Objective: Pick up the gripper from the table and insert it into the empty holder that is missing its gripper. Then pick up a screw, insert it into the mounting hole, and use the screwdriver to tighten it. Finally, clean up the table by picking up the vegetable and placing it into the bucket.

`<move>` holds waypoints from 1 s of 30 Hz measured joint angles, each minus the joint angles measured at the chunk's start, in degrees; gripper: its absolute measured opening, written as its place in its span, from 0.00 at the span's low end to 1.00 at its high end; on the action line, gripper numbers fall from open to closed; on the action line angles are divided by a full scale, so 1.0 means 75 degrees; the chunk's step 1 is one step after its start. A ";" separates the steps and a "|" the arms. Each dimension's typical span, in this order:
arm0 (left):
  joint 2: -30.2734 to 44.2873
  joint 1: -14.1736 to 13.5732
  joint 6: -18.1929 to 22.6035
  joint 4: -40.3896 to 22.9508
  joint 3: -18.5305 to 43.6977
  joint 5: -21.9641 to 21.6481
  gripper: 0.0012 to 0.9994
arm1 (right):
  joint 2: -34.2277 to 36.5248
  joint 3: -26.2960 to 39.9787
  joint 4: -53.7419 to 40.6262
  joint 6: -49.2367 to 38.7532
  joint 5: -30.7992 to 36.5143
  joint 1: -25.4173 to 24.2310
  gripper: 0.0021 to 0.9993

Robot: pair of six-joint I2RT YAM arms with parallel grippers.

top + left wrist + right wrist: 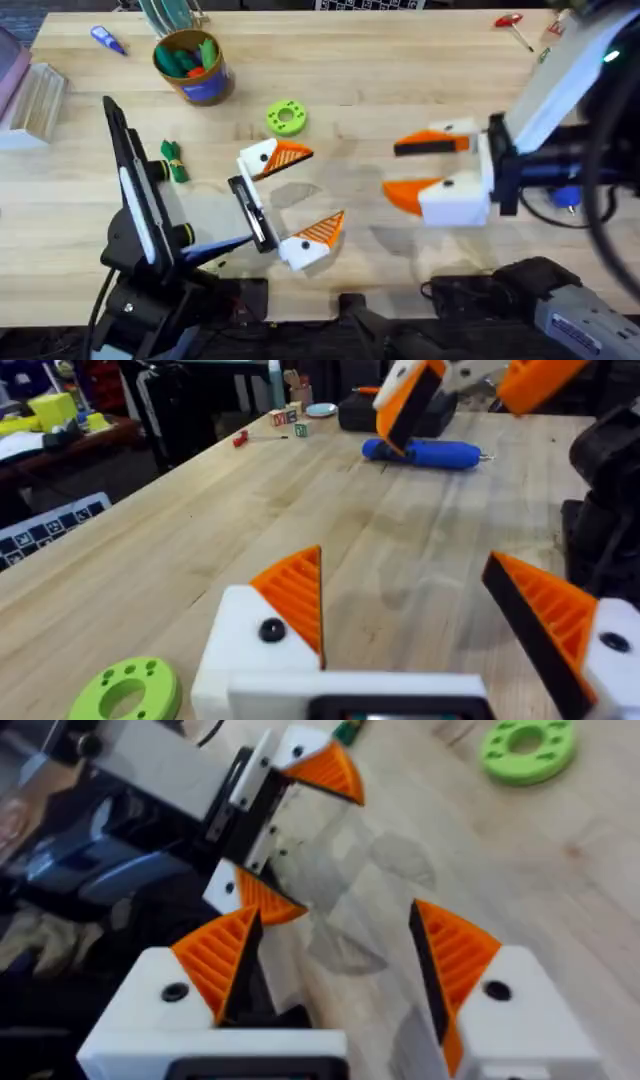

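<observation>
Lime disc [286,118] between bucket [193,66], left gripper [298,198].

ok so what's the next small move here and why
Probably swing the left tool toward the green vegetable. It and the right tool are open and empty, and the vegetable lies on the table beside the left arm, outside the bucket.

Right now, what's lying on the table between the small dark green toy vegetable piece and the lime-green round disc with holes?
Nothing. In the overhead view, bare light wooden tabletop separates the dark green toy vegetable piece from the lime-green disc.
</observation>
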 joint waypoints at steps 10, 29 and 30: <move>0.0000 0.0000 -0.0028 -0.0007 0.0000 0.0118 0.99 | 0.0047 -0.0348 0.0041 -0.1229 -0.0859 0.0000 0.90; 0.0000 0.0000 -0.0810 -0.0010 0.0000 0.0124 0.99 | 0.0047 -0.0348 0.0056 -0.2581 -0.0736 0.0000 0.90; 0.0000 0.0000 -0.0813 -0.0010 0.0000 0.0124 0.99 | 0.0047 -0.0348 0.0056 -0.2585 -0.0736 0.0000 0.90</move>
